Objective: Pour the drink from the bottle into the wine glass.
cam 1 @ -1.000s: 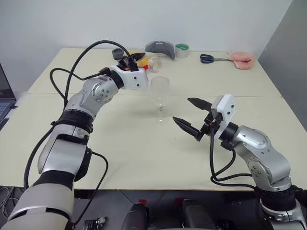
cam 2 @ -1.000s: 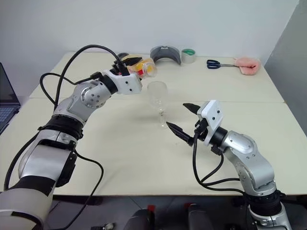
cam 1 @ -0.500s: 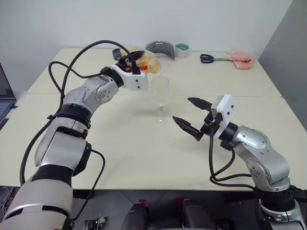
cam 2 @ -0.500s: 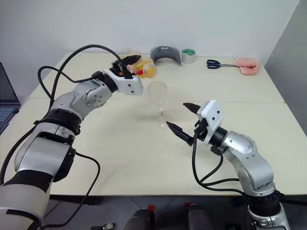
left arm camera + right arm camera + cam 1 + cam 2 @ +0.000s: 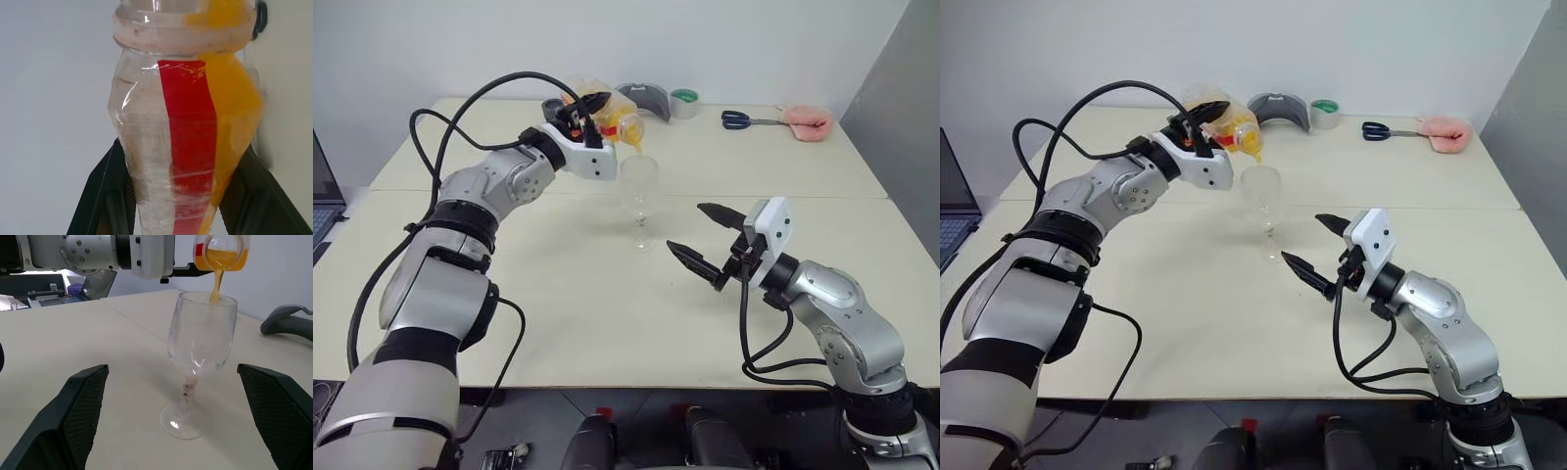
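Drink is poured in a thin orange stream from the tilted bottle, clamped in the left tool, into the wine glass standing on the table. A plain red label strip without readable writing is seen. The right tool is held apart near the glass.

Beyond the left claw, along the table's far edge, lay a grey curved object, a tape roll, blue-handled scissors and a pink cloth.
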